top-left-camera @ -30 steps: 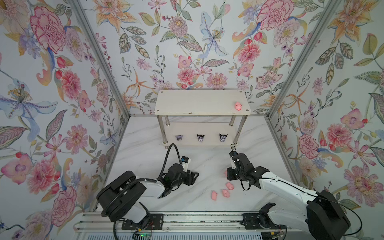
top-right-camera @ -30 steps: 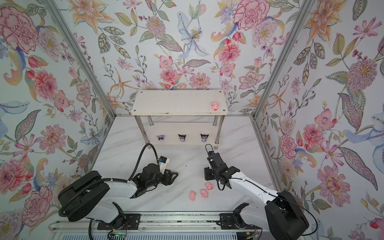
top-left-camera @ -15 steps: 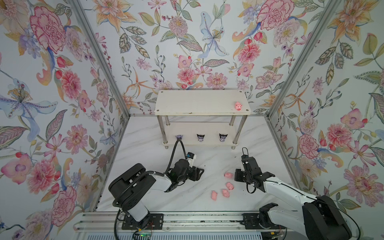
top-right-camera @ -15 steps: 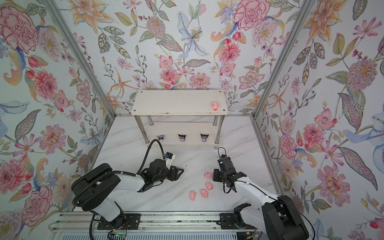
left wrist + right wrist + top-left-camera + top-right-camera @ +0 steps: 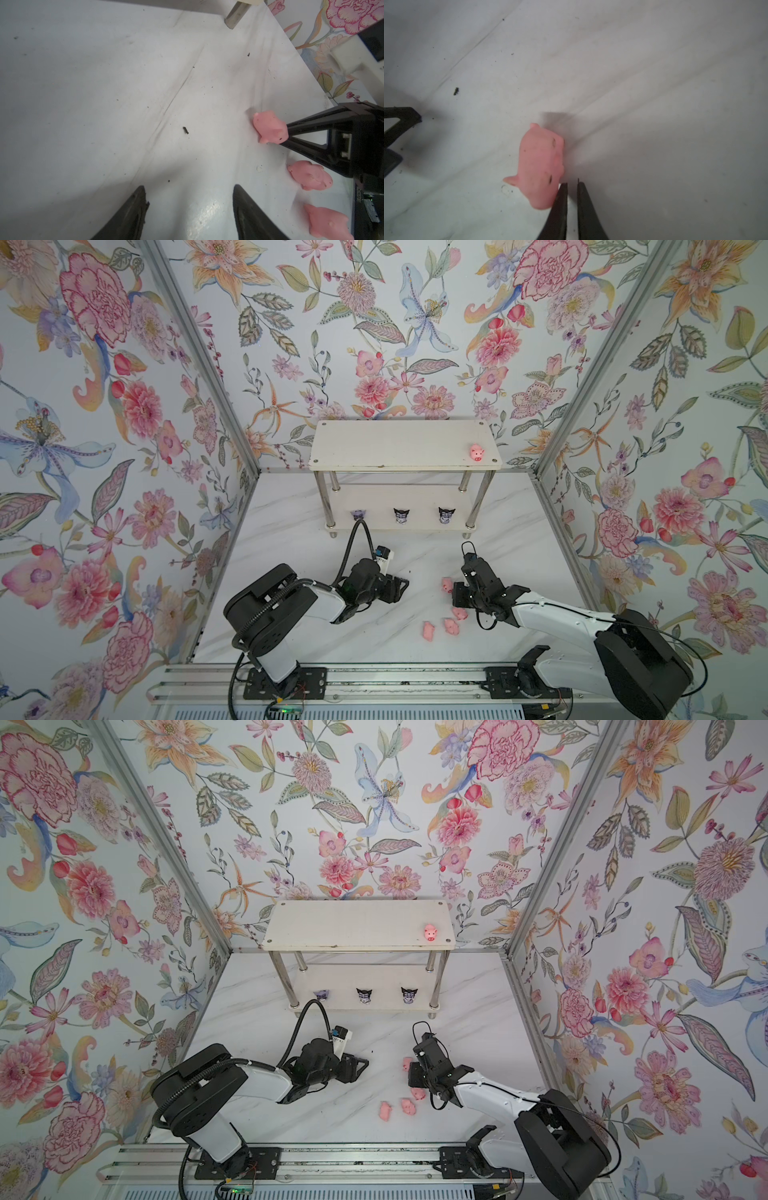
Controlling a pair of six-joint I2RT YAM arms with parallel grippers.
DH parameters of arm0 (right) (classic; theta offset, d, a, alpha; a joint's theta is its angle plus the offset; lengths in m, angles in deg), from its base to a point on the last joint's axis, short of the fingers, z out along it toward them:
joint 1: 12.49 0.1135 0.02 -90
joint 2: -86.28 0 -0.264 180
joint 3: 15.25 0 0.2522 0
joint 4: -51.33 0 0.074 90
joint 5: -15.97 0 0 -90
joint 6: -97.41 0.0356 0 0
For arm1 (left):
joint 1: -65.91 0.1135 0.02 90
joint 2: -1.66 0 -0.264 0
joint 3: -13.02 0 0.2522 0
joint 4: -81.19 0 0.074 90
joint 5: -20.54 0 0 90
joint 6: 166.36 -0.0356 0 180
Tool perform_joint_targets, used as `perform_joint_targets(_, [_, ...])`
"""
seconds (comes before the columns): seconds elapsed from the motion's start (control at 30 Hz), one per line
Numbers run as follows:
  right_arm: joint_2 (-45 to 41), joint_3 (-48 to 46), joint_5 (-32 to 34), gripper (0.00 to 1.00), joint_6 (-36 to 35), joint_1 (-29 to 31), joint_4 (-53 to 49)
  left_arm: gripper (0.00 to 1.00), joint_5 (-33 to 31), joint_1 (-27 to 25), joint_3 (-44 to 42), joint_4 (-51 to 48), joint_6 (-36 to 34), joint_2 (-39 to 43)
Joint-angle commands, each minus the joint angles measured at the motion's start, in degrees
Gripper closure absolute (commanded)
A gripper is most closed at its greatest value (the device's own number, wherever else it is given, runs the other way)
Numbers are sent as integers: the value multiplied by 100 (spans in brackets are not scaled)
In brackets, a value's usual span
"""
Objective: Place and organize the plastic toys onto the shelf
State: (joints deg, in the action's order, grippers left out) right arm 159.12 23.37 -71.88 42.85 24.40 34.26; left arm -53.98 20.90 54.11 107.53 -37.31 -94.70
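The shelf (image 5: pixel 405 443) stands against the back wall, and its top board (image 5: pixel 374 448) leaves the rear of the lower board (image 5: pixel 419 522) in view. In front of the shelf, left of its middle, the left gripper (image 5: pixel 189 187) hangs low with its fingers apart and empty. In front of the shelf's right half, the right gripper (image 5: pixel 572 184) has its fingers almost together with only a slit between them. It clamps nothing. One finger rests against a pig (image 5: pixel 542 164) lying on the table (image 5: pixel 291 572).

Three figurines (image 5: pixel 401 515) line the front edge of the lower board, and the leftmost (image 5: pixel 358 514) looks faint. Another pig (image 5: pixel 476 452) stands at the right end of the top board. Three more pigs (image 5: pixel 428 630) lie farther out from the shelf, one (image 5: pixel 459 612) partly hidden by the right gripper.
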Motion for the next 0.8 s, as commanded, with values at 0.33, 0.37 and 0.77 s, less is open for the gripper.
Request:
perform_joint_targets(0.33, [-727, 349, 382, 87, -206, -362, -886, 30, -327, -39, -21, -668, -495, 632])
perform_joint_targets(0.37, [-785, 397, 383, 87, -212, -359, -923, 30, -322, -43, -7, -650, -482, 636])
perform_joint_targets(0.77, [148, 575, 160, 89, -157, 156, -486, 30, -205, -45, -71, -318, -301, 460])
